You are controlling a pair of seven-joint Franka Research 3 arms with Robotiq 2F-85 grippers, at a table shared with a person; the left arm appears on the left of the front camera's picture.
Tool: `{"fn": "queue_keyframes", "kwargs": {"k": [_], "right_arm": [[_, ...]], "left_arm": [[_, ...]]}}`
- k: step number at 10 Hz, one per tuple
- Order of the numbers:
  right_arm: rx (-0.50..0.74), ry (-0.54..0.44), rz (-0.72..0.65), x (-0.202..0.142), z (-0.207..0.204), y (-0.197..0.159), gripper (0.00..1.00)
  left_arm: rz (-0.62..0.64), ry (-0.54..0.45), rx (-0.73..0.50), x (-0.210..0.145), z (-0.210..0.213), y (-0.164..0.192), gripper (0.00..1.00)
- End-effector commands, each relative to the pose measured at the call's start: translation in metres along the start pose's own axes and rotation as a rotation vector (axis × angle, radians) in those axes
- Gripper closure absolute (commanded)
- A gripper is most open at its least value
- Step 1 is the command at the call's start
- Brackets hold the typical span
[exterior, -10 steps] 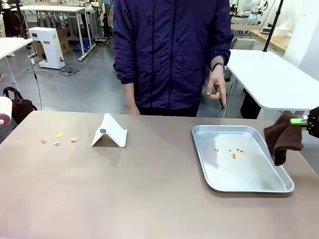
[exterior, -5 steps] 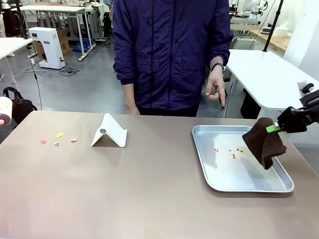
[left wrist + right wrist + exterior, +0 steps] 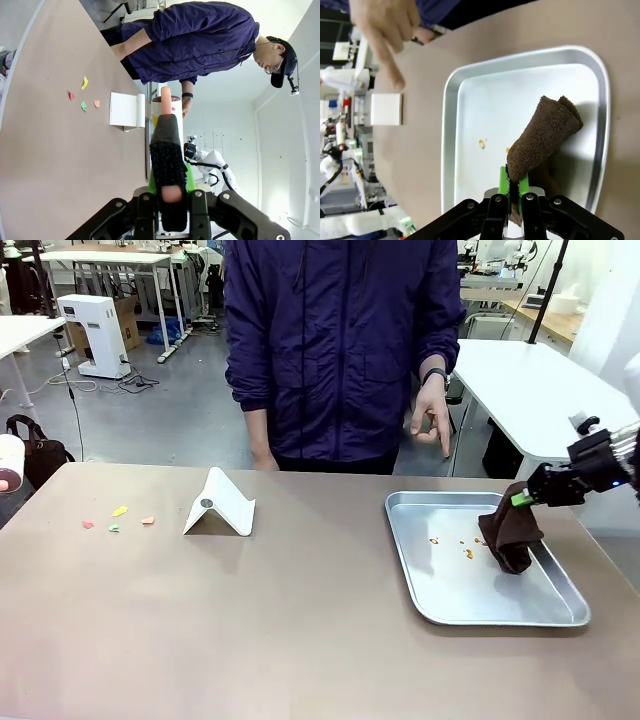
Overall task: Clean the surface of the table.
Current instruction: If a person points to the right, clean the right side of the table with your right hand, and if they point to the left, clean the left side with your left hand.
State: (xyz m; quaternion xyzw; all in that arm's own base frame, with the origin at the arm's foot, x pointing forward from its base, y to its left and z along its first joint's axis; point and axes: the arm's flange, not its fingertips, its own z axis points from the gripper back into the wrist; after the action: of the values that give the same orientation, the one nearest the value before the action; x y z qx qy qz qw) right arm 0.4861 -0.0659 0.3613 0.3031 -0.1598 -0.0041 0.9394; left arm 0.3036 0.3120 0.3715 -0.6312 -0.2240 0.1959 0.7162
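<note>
Closest in, on the robot's side, the left jaws are pressed tight on a lint roller with a pinkish handle, which points out over the taupe-brown surface (image 3: pixel 300 630). That surface runs wide across the foreground and is bare in its near half.

Farther on, at the right, a shiny metal tray (image 3: pixel 480 590) lies flat on the surface, with a few orange crumbs (image 3: pixel 462 542) in its far half. The right jaws are clamped on the top of a dark brown cloth (image 3: pixel 510 530) — green pads pinching it. The cloth hangs down into the tray just beside the crumbs, its lower end at the tray floor.

Toward the left, a white folded stand (image 3: pixel 218 505) sits upright, with small coloured scraps (image 3: pixel 118 518) on the surface near it.

Beyond the far edge stands a person in a dark blue jacket (image 3: pixel 340 350) — one hand (image 3: pixel 432 420) held loosely, past the tray's far side.
</note>
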Motion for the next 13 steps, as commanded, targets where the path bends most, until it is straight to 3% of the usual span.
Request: {"fn": "queue_keyframes", "kwargs": {"k": [1, 7, 9, 13], "right_arm": [[0.018, -0.01, 0.016, 0.014, -0.026, 0.003, 0.93], [0.108, 0.155, -0.005, 0.017, -0.092, 0.004, 0.93], [0.175, 0.249, 0.026, 0.014, -0.107, 0.017, 0.93], [0.196, 0.355, 0.116, 0.003, -0.138, 0.052, 0.93]], "left_arm": [[-0.017, 0.007, -0.013, -0.002, 0.002, -0.002, 1.0], [-0.017, 0.007, -0.013, -0.002, 0.002, -0.002, 1.0], [-0.017, 0.007, -0.013, -0.002, 0.002, -0.002, 1.0], [-0.017, 0.007, -0.013, -0.002, 0.002, -0.002, 1.0]]}}
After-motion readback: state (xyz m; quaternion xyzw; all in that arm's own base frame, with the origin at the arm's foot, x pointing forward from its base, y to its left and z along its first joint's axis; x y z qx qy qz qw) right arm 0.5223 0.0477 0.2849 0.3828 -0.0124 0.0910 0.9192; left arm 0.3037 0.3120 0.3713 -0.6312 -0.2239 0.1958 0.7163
